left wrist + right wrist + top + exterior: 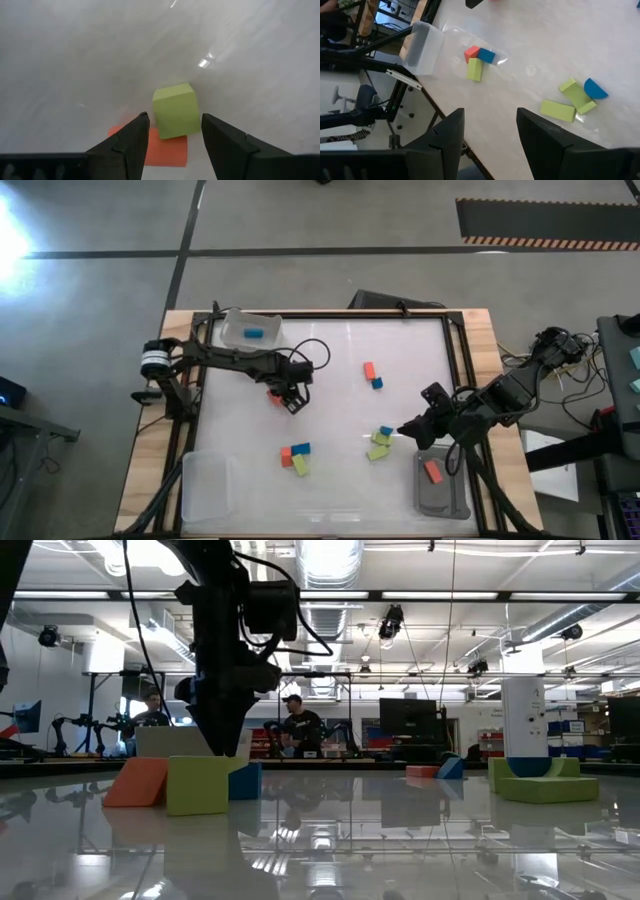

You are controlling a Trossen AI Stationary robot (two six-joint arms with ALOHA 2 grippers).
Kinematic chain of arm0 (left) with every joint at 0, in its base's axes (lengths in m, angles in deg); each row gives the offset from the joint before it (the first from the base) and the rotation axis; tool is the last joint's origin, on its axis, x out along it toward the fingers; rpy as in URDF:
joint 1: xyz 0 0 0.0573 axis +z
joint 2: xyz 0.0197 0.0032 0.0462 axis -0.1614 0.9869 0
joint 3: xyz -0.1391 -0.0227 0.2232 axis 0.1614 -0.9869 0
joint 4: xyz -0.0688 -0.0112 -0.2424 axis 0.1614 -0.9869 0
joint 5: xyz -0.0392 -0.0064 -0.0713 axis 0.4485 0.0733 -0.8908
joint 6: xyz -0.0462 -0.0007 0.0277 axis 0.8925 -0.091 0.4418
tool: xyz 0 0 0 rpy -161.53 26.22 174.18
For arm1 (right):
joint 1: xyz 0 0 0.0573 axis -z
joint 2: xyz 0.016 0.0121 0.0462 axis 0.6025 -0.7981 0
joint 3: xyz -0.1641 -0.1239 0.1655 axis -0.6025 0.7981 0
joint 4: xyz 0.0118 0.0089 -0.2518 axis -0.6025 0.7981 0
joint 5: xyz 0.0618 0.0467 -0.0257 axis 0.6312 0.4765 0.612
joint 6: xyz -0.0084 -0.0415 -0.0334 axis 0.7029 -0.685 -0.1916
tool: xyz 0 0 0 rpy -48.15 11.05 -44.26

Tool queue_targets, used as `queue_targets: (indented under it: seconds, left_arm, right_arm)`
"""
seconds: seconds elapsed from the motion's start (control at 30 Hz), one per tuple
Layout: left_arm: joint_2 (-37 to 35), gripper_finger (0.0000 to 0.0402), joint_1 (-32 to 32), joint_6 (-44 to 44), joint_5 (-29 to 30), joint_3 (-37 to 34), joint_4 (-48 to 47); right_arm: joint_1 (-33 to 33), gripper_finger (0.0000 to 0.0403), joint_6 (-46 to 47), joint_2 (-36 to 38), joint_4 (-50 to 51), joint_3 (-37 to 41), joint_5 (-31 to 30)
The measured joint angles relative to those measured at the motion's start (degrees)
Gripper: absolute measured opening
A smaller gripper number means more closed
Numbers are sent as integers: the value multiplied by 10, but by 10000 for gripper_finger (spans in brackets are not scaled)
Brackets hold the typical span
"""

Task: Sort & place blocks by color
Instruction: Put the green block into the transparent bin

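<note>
So far only two blocks are sorted: a blue one (253, 334) in the far-left tray (232, 330), an orange one (432, 471) in the near-right tray (440, 495). Left gripper (172, 132), fingers apart, straddles a green block (174, 109) mid-table; right gripper (487, 135) hangs open, empty, near the right edge, the remaining blocks scattered loose.

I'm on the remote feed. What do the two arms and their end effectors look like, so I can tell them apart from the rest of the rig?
Both arms are dark, nearly black. The left arm has a silver-white band near its base and a black cable looping by the wrist. The right arm trails loose cables near its base. Each end effector, left and right, has two dark, matte, wedge-shaped fingers.
</note>
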Motion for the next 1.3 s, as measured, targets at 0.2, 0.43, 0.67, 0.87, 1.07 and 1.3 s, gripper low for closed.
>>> queue_targets:
  seconds: [0.2,0.43,0.67,0.87,1.07,1.3]
  left_arm:
    - [0,166,1,-2,0,-16,43]
    - [0,165,1,9,-1,-47,51]
    - [0,123,1,7,-2,-59,62]
    - [0,119,1,5,-3,-57,63]
    - [-16,119,1,5,-9,-48,60]
    - [-83,119,0,5,-16,-13,33]
  right_arm:
    - [2,171,-2,0,0,0,0]
    - [3,171,-2,0,1,0,0]
    - [3,171,-2,0,1,0,0]
    - [3,171,-1,0,0,0,-1]
    - [4,171,2,0,0,0,-23]
    - [47,169,-36,-1,-2,0,-33]
